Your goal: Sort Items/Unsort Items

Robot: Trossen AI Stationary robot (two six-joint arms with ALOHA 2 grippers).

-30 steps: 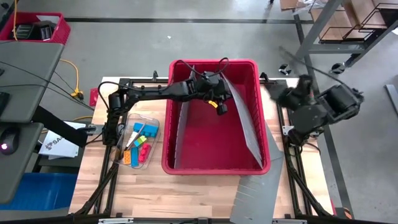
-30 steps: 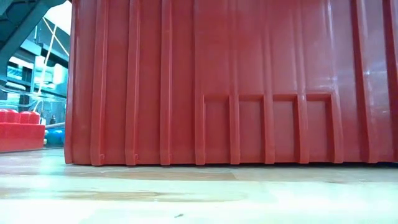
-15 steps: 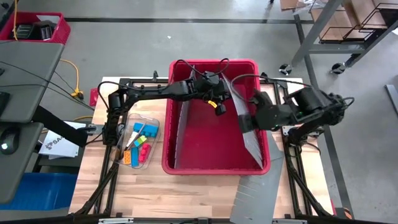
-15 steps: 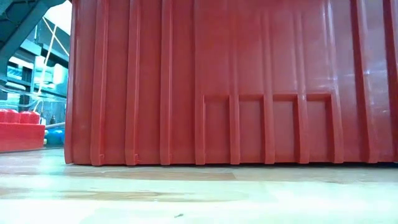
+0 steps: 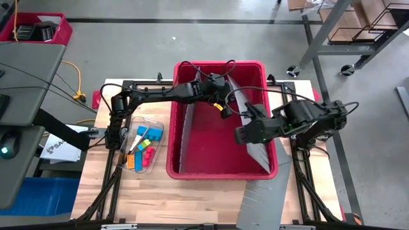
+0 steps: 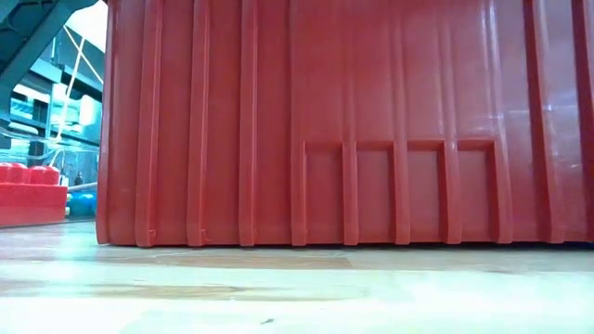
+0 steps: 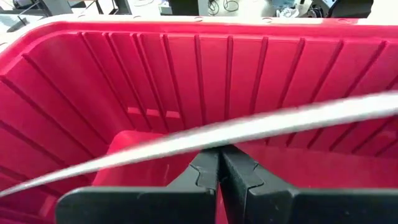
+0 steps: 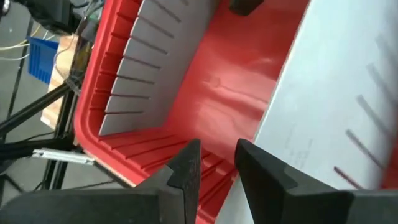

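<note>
Closest to me, a loose grey panel (image 5: pixel 259 198) lies over the front edge of the wooden surface (image 5: pixel 192 191). Behind it I see the big red bin (image 5: pixel 220 171), whose ribbed wall fills almost the whole low view.

To the bin's left, the items (image 5: pixel 142 148) sit together in a clear tray (image 5: pixel 153 128) on the surface: orange, blue, yellow, red and green blocks, right beside the left arm's base. I can see a red block (image 6: pixel 28 195) past the bin's corner in the low view.

Inside the bin, the right tool (image 5: pixel 240 135) hangs over the floor beside the slanted grey divider (image 5: pixel 261 153), its fingers parted with nothing between them.

Farther back, the left tool (image 5: pixel 223 108) is closed, fingers pressed together. The divider's edge crosses right at its tips – I cannot tell whether it is pinched.
</note>
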